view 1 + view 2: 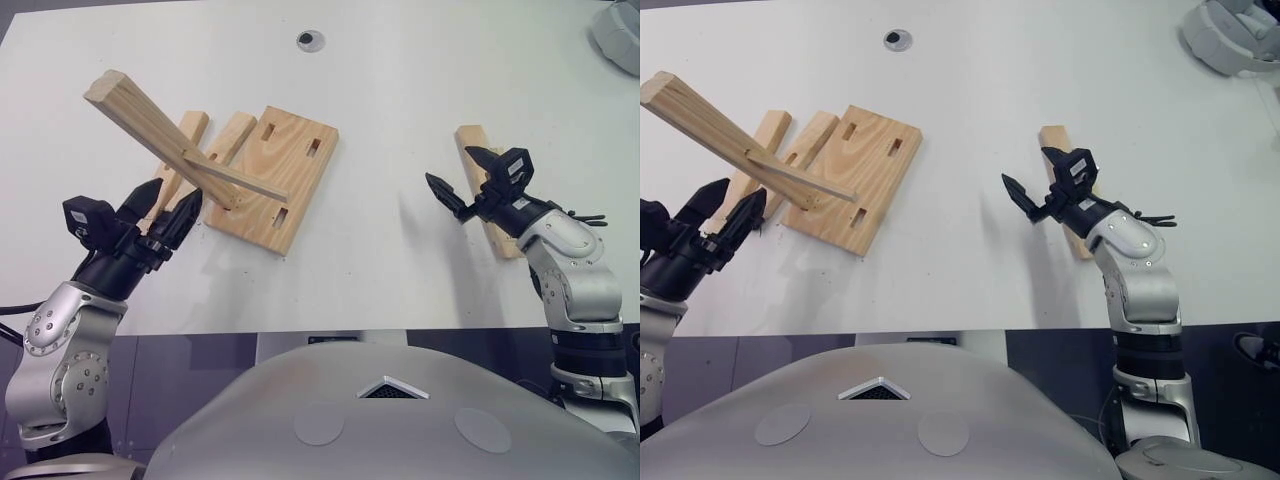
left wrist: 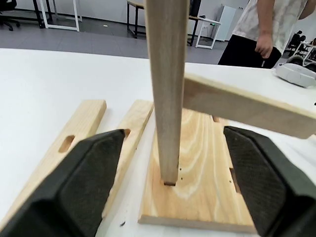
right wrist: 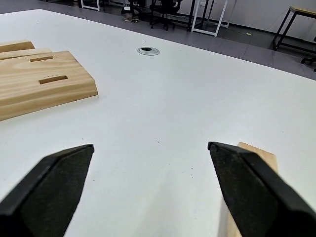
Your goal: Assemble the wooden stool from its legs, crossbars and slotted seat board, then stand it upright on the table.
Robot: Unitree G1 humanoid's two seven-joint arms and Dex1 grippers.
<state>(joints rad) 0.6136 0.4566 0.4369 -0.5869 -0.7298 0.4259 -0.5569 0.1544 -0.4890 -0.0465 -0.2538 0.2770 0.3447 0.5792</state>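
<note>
The slotted seat board [image 1: 285,175] lies flat at the table's left centre. One wooden leg [image 1: 150,125] stands tilted in a slot of the board, leaning away to the left, and a crossbar [image 1: 245,183] juts from its side. Two more legs [image 1: 190,135] [image 1: 235,135] lie flat beside the board's left edge. My left gripper [image 1: 177,190] is open just in front of the planted leg [image 2: 167,89], one finger on each side, not touching it. My right gripper [image 1: 450,165] is open above a single leg [image 1: 478,150] lying at the right.
A round cable hole [image 1: 310,39] sits in the white table [image 1: 400,90] at the far middle. A grey-white object [image 1: 618,30] rests at the far right corner. The table's front edge runs close below both grippers.
</note>
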